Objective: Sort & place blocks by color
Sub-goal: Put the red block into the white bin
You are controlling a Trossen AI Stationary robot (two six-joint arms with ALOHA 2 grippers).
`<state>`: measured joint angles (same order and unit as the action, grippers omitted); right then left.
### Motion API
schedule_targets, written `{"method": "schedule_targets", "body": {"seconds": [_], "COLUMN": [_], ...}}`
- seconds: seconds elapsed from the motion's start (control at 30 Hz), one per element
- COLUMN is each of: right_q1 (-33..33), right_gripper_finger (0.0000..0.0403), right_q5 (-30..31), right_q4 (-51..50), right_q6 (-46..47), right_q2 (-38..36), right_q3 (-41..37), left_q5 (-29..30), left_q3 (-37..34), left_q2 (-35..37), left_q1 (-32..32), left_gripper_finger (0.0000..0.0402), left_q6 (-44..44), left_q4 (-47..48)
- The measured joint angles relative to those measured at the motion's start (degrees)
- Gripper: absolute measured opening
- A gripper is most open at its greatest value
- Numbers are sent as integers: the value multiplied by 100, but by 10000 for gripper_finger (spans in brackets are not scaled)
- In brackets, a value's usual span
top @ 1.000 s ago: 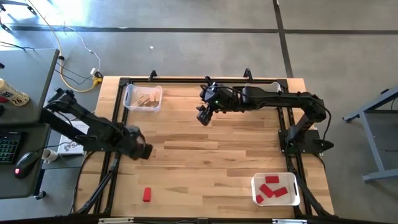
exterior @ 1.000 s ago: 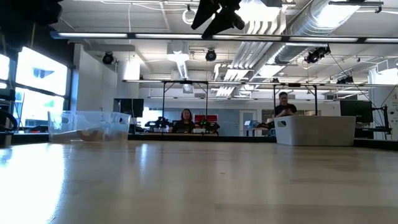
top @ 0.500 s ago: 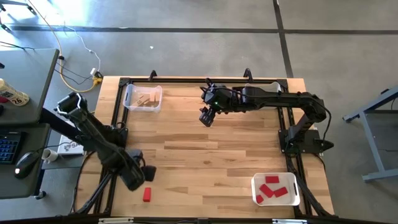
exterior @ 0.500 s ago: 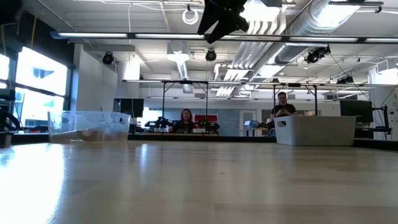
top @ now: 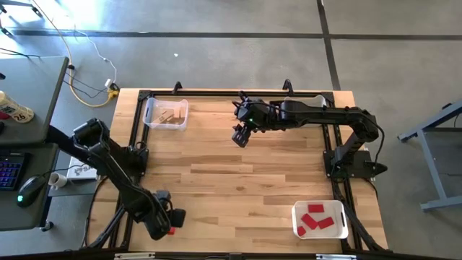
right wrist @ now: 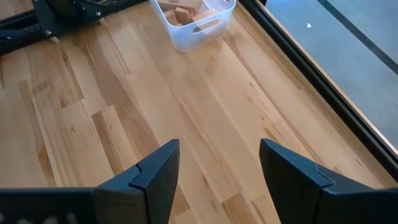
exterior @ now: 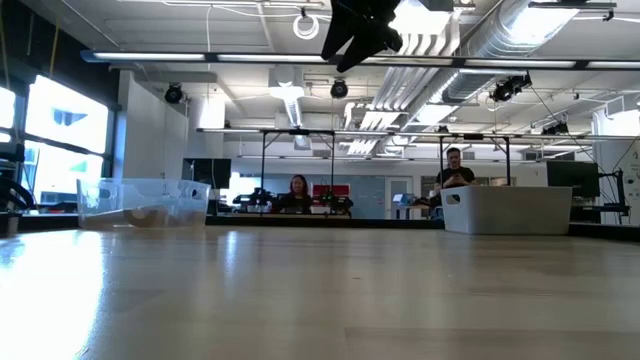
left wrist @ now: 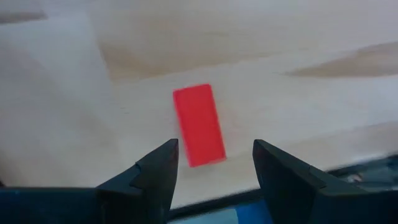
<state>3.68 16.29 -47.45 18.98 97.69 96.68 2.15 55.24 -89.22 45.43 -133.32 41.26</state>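
Observation:
One red bar block (left wrist: 199, 124) lies flat on the wood near the table's near-left edge. My left gripper (left wrist: 214, 163) hangs open right above it, a finger on either side of the block's end, touching nothing; in the high view it (top: 173, 219) covers most of the block. My right gripper (top: 240, 135) hovers open, high over the far middle of the table (exterior: 362, 25). Several red blocks (top: 315, 218) lie in the near-right bin. Tan blocks (right wrist: 186, 10) lie in the far-left bin. No green blocks show.
The clear bin with tan blocks (top: 166, 113) stands at the far-left corner, the bin with red blocks (top: 339, 230) at the near-right corner. A black frame (top: 133, 155) edges the table. People sit in the room beyond (exterior: 299, 190).
My left gripper has swung from the table's left side toward the near edge and come down over the red block. The block has stayed where it was.

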Motion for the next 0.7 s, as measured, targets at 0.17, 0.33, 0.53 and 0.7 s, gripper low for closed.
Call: {"method": "schedule_targets", "body": {"seconds": [0.17,0.33,0.53,0.7], "right_q1": [0,0,0,0], "right_gripper_finger": [209,209,209,209], "right_q5": [-4,-9,-11,-24], "right_q4": [-36,-63,-102,-104], "right_q6": [17,35,44,44], "right_q2": [0,2,4,4], "right_q3": [0,0,-1,-2], "left_q5": [-26,-95,-157,-305], "left_q3": [1,157,403,514], "left_q2": [-291,-616,-1029,-1236], "left_q1": [0,0,0,4], "left_gripper_finger": [191,190,190,190], "left_q6": [-2,-2,7,14], "left_q4": [-174,-223,-151,-72]}}
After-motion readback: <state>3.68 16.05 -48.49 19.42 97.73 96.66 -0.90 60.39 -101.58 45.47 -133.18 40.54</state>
